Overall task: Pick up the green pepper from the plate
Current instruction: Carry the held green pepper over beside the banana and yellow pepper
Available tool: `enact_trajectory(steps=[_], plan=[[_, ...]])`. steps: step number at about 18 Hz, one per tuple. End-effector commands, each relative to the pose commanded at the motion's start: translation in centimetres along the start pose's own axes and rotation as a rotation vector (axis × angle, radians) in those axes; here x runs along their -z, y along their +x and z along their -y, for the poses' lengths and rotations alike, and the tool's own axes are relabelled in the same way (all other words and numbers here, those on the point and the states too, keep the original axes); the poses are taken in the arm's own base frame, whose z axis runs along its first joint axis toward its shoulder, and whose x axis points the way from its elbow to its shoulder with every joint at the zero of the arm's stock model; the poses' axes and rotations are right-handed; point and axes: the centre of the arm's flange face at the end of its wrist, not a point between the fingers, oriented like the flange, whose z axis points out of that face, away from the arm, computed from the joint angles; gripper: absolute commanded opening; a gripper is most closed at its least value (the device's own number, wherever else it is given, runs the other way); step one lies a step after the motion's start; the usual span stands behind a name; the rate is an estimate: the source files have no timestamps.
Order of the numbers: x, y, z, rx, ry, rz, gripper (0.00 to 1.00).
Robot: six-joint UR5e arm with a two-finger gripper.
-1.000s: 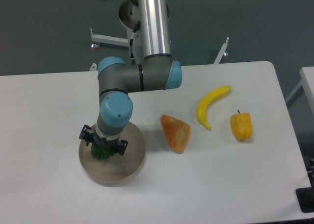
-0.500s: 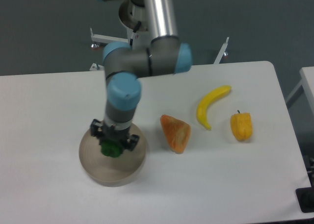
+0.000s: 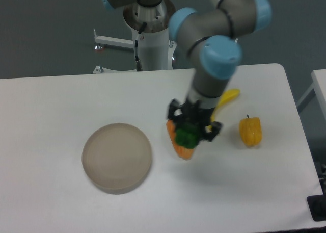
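A UR5e arm held the green pepper (image 3: pixel 186 136) aloft over the white table (image 3: pixel 61 105), the gripper (image 3: pixel 192 130) closed around it from above with its black fingers (image 3: pixel 174 113) pressed against the pepper's sides. The pepper hung clear of the plate (image 3: pixel 117 158), well to that dish's right, and appeared in the fixed camera's view directly in front of an orange wedge-shaped item (image 3: pixel 179 147) lying on the table. Whether the pepper was high above that item or close over it could not be judged from this single overhead angle.

The pepper showed as a compact, lumpy, dark-green mass with no clear long axis; its top was swallowed by the gripper body, so the stem end and the way it pointed could not be made out. Only its lower bulge was plainly visible beneath the fingers.

The round grey-beige plate sat left of centre with nothing on it. The orange item was largely covered by the pepper and gripper, leaving only its left edge and lower tip in sight. A yellow banana (image 3: pixel 228 97) lay behind the arm's wrist, which hid most of its length; only its upper end and a sliver near the gripper showed. A yellow-orange pepper (image 3: pixel 250 131) with a dark stem rested on the table just right of the gripper, apart from it. The arm's grey links and blue joint caps (image 3: pixel 220 54) were blurred, and its upper part was cut off by the frame's top edge.
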Motion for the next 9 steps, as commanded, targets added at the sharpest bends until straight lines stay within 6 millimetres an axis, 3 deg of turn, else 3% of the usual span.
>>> enact_trajectory(steps=[3, 9], plan=[[-0.9, -1.9, -1.2, -0.069, -0.021, 0.003, 0.01], [-3.4, -3.6, -2.9, -0.265, -0.052, -0.024, 0.02]])
